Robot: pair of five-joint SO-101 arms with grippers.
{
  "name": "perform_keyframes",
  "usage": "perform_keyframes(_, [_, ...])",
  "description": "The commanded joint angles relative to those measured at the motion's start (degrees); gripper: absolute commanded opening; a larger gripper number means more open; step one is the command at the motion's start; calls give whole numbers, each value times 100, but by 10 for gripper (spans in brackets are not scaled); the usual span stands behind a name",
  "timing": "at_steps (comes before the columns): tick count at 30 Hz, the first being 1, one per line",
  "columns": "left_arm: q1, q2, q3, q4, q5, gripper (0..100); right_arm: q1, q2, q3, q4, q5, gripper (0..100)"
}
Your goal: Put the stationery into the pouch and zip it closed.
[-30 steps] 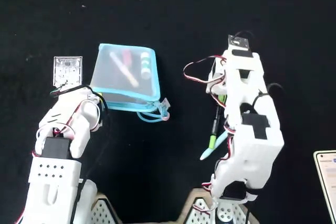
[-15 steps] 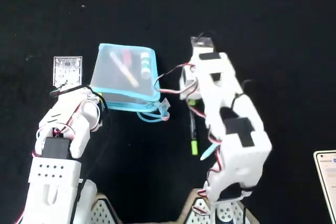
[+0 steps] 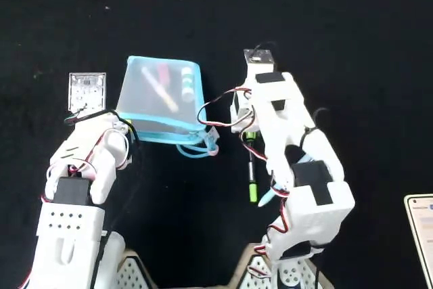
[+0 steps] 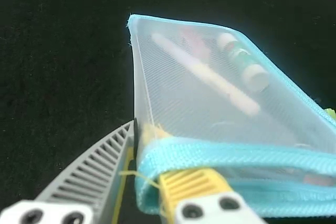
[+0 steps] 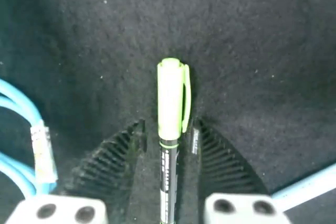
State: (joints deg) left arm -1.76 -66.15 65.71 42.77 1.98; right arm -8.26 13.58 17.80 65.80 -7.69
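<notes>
High view, and the black table (image 3: 352, 45) looks as it did a second ago, but the right arm (image 3: 298, 160) has swung over toward the pouch and now sits just beside its right edge. The left arm (image 3: 81, 167) hasn't budged. Its left gripper (image 4: 144, 135) stays clamped on the teal rim at the pouch's near corner. The pouch (image 3: 159, 103) lies flat in the same spot, mesh side up, mouth toward the arms. A pale stick (image 4: 205, 80), a reddish item and a white-and-green tube (image 4: 242, 64) show through the mesh. Over to the pen (image 3: 252, 177): it came across with the right arm, was slanted out to the right before, and now lies nearly straight, green cap toward the arm bases, just right of the zip pull (image 3: 212, 135). In the right wrist view, the right gripper (image 5: 167, 129) has its jaws part open around the pen's dark barrel, with the green cap sticking out past the fingertips over the table. Now writing: pale print runs along that barrel, too small to read. The phone (image 3: 421, 225) at the table's right edge carries lines of print, also unreadable.
</notes>
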Motion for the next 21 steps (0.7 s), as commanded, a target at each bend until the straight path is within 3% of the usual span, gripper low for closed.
perform_keyframes(1, [-48,-79,-40,-132,18,30,-114,-251,-418,-334,62,133])
perform_keyframes(11, [-48,-79,-40,-132,18,30,-97,163,-382,-932,79,133])
perform_keyframes(17, [-48,-79,-40,-114,18,30,-97,207,-391,-888,677,129])
perform_keyframes(21, [-48,-79,-40,-105,26,30,-62,136,-303,-888,976,9])
